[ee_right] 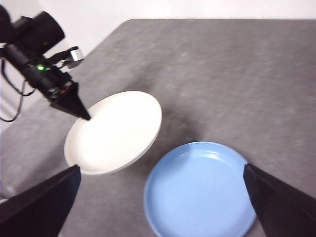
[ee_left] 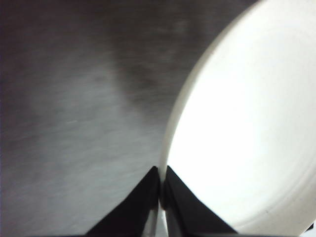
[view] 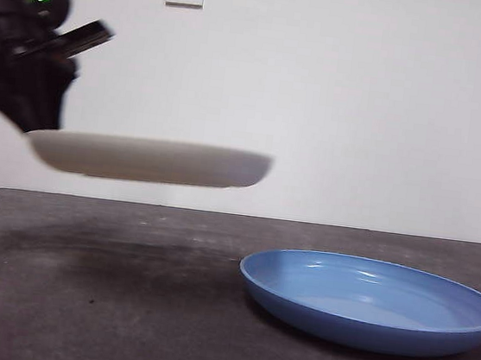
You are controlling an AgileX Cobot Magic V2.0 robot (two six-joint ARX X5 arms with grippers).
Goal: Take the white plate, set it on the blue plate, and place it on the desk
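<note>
Left end effector (ee_left: pixel 160 190) pinches the white plate's (view: pixel 151 159) rim, level above the desk (view: pixel 87 302); right end effector (ee_right: pixel 160 207) hangs spread.

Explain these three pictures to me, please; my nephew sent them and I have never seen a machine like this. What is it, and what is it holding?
It is a two-armed table robot. One camera looks level across the desk; the other two ride on the arms' wrists. The left gripper pinches the rim of the white plate, holding it in the air. The blue plate lies on the desk, beside and below it. The right gripper hangs open above the blue plate, holding nothing.
</note>
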